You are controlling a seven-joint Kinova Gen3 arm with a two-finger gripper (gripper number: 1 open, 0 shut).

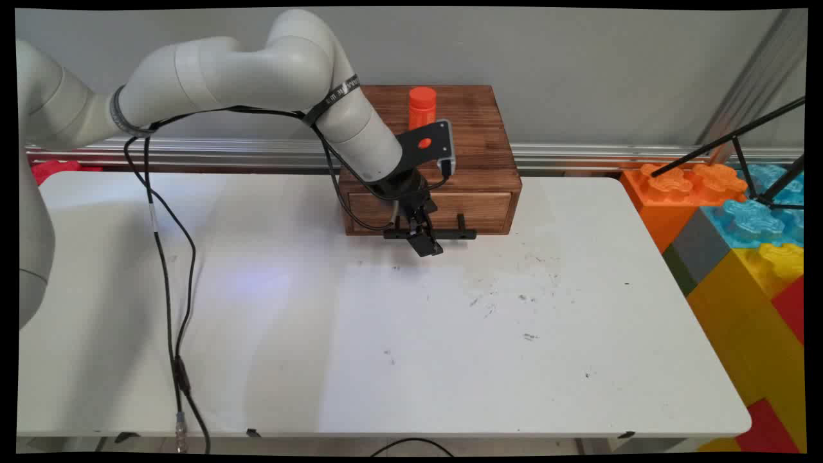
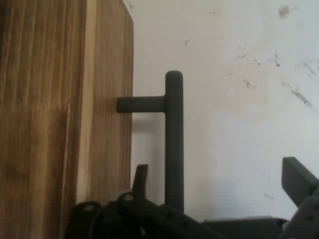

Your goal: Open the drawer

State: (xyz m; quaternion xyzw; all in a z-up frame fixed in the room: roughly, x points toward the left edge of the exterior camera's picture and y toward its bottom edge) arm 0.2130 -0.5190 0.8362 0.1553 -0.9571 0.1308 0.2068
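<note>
Drawer handle [image 2: 174,144] is what I have the tool [image 1: 424,241] lined up on: a black bar standing off the front of the wooden box [image 1: 479,138] on short posts. In the hand view I see the bar running between the two fingers, one finger [image 2: 139,180] on the side toward the drawer front [image 2: 107,114], the other finger [image 2: 298,180] well out on the far side, over the white surface [image 1: 398,334]. The tool is spread wide and grips nothing; neither finger presses on the bar as far as I can see.

From the main view, the tool hangs just in front of the box, low over the surface, with its tip at the middle of the handle. The box sits at the back edge of the surface, near the wall, and its drawer looks closed flush with the box front. An orange cylinder [image 1: 422,107] stands upright on top of the box, toward its rear, behind the wrist. Black cables [image 1: 168,270] droop from the arm to the left of the box and trail down past the front edge of the surface. Large coloured building blocks [image 1: 739,238] are stacked to the right of the box, off the surface.
</note>
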